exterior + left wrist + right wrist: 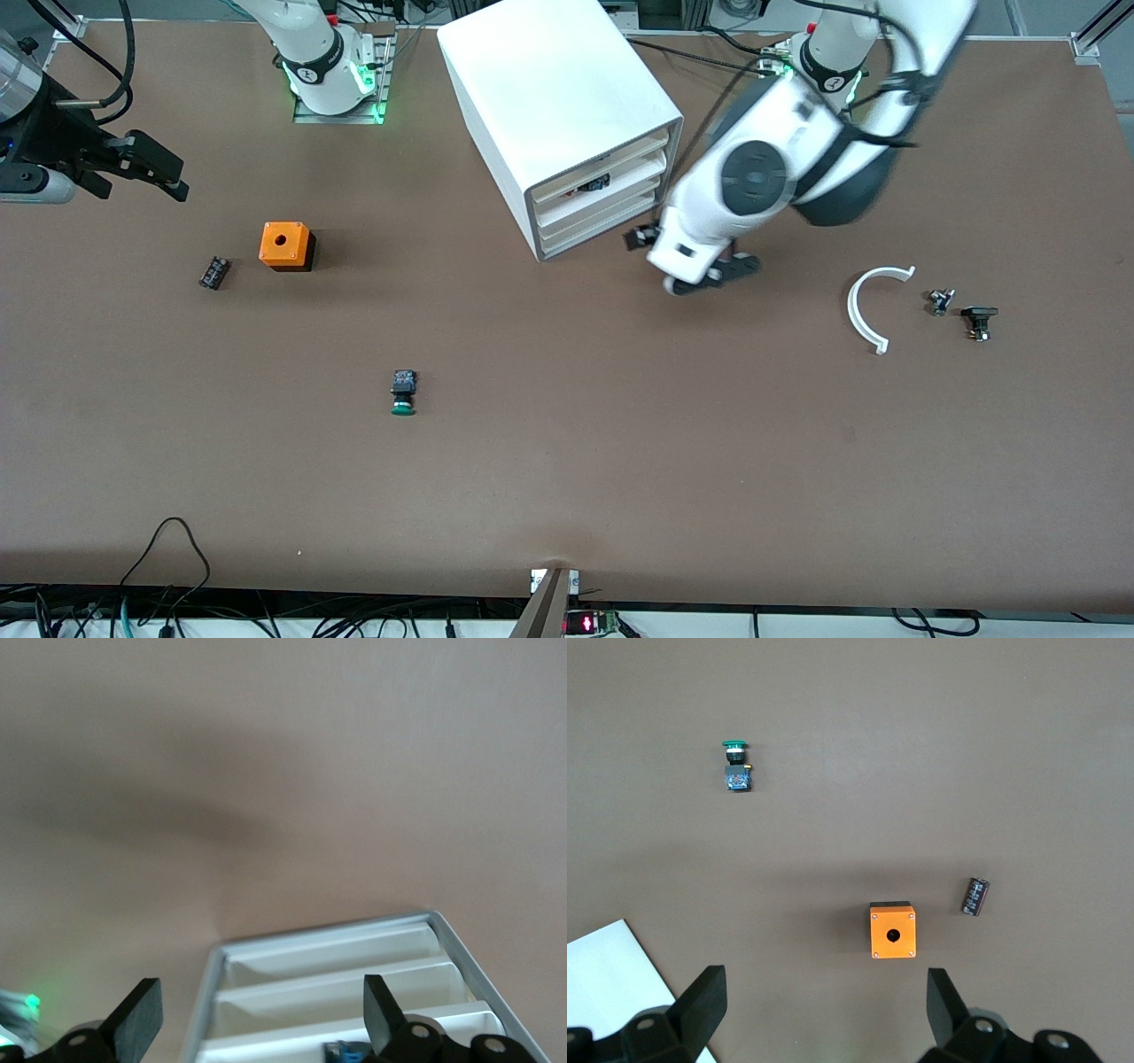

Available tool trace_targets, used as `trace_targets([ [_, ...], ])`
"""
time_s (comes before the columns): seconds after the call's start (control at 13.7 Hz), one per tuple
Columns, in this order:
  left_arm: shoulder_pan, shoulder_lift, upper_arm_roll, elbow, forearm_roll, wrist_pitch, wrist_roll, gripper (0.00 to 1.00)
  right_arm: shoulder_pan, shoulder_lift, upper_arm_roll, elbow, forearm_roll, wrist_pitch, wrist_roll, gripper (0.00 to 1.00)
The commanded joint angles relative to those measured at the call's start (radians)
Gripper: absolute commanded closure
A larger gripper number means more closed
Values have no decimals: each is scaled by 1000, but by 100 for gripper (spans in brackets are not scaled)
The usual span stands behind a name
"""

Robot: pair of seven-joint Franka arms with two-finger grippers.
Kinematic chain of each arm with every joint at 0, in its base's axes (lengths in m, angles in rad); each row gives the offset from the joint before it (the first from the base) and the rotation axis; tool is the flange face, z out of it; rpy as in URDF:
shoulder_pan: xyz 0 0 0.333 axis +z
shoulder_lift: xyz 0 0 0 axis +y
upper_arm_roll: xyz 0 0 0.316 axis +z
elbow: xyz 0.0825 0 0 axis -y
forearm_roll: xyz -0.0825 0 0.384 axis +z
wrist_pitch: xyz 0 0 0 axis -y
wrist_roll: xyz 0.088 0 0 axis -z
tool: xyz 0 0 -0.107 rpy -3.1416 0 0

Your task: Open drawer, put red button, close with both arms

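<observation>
The white cabinet point(558, 97) stands at the table's middle, near the robots' bases. Its second highest drawer point(620, 182) is out a little, and a small dark and blue body point(592, 184) lies in it; a small bit of red shows beside it. My left gripper point(689, 255) is open and empty, just in front of the cabinet's drawers. In the left wrist view the drawer point(292, 1036) and the blue body point(341, 1051) show between the open fingers of the left gripper point(259, 1001). My right gripper point(151, 173) is open and empty, up over the right arm's end of the table; its wrist view shows it too point(824, 988).
A green-capped button point(403, 392) lies mid-table. An orange box point(285, 245) and a small black part point(213, 272) lie toward the right arm's end. A white curved piece point(868, 306) and two small parts point(941, 301) point(979, 321) lie toward the left arm's end.
</observation>
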Motion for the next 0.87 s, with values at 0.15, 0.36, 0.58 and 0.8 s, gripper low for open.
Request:
trace_targets([
  [0.15,130,-73,-1,76,50,-148,291,0,2,4,-4,18,3,-9,-1,0],
  [0.36,169,-90,36,148,110,-223,512,0,3,4,-2,18,6,0,2,0],
  [0.58,122,-177,216,112,99,-196,752,0,2,4,-4,19,5,-4,5,0],
  [0.8,47,-252,402,50,95,-148,896,0,2,4,-5,21,2,0,37,0],
])
